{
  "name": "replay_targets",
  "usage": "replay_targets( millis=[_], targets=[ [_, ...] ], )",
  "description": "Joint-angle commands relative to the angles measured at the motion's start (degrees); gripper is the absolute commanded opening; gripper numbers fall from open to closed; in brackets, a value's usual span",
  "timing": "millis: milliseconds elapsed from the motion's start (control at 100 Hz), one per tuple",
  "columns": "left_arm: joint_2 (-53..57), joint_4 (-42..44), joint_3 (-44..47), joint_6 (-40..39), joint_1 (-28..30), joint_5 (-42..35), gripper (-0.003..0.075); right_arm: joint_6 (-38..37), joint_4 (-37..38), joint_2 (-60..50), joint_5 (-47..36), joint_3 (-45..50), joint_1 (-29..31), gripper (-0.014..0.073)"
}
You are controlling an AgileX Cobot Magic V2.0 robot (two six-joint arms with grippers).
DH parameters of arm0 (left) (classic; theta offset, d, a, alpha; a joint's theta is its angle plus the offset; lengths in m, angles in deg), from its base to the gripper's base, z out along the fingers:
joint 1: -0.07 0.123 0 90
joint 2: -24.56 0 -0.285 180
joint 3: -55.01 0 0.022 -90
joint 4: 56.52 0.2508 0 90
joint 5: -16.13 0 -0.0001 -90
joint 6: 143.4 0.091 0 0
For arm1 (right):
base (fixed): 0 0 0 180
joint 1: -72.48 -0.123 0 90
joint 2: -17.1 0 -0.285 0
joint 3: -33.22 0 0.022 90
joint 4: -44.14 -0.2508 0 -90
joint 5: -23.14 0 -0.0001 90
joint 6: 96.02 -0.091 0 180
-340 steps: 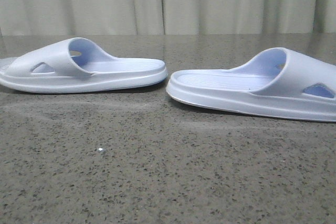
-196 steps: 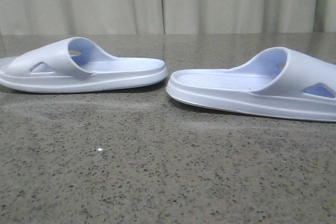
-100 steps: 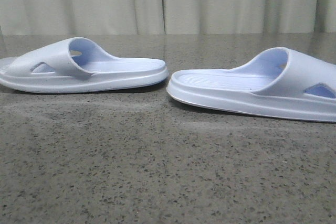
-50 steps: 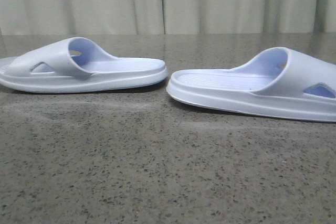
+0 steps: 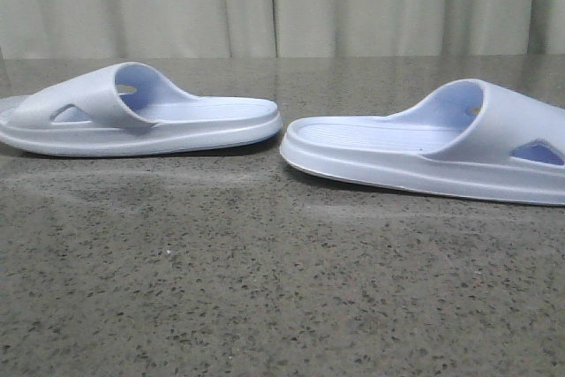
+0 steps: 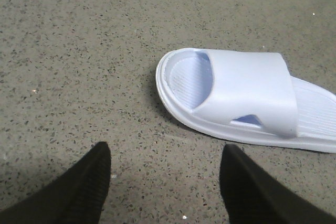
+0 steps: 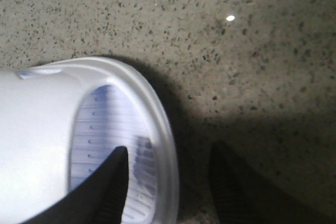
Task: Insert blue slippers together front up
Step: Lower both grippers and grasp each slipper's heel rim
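Observation:
Two blue slippers lie flat on the table, heels facing each other. The left slipper (image 5: 141,116) also shows in the left wrist view (image 6: 247,95). The right slipper (image 5: 433,147) shows in the right wrist view (image 7: 79,140). My left gripper (image 6: 165,148) is open and empty above bare table, a short way from the left slipper's strap side. My right gripper (image 7: 170,148) is open and straddles the right slipper's end rim. One finger (image 7: 113,182) is over the ridged footbed and the other finger (image 7: 231,182) is over the table. Neither gripper shows in the front view.
The speckled grey stone table (image 5: 265,289) stretches in front of both slippers. A pale curtain (image 5: 282,2) hangs behind the table's far edge. A narrow gap separates the two slippers' heels.
Both slippers stay where they were. A small bright glint on the table in front of the left slipper, seen in the earliest frames, is gone.

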Motion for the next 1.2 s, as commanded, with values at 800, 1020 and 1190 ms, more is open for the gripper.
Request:
replay_targets(
  millis=[800,1020,1190],
  targets=[
    [-22.9,-27.5,-14.8,17.0,4.5,2.7,0.0402,5.8,-7.2,3.1,2.3,-2.0,0.7,-0.0107],
    [-33.7,-52.6,-16.0,38.0,12.8,17.5,0.0402,5.8,-7.2,3.1,1.9,-2.0,0.7,-0.0107],
    [-39.5,-56.2,-16.5,42.9,13.4,21.0,0.0402,5.8,-7.7,3.1,1.6,-2.0,0.7,-0.0107]
  ],
)
